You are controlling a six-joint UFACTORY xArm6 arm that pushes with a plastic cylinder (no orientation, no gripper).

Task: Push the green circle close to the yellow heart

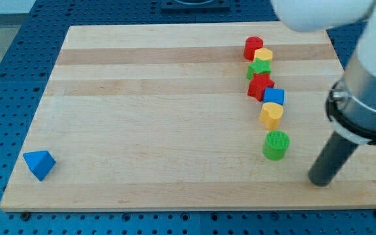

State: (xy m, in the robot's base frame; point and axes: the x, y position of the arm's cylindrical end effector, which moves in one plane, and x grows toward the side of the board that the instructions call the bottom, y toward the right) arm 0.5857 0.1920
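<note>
The green circle [276, 145] stands on the wooden board at the view's right, just below the yellow heart [271, 115], with a small gap between them. My tip [318, 181] rests on the board to the right of and below the green circle, apart from it. The dark rod rises from the tip toward the view's upper right.
Above the yellow heart a column of blocks runs up: a blue cube [274, 96], a red star [260, 85], a green star [259, 68], a yellow block [264, 55] and a red block [253, 46]. A blue triangle [39, 164] sits at the board's lower left. The board's right edge [358, 98] is near.
</note>
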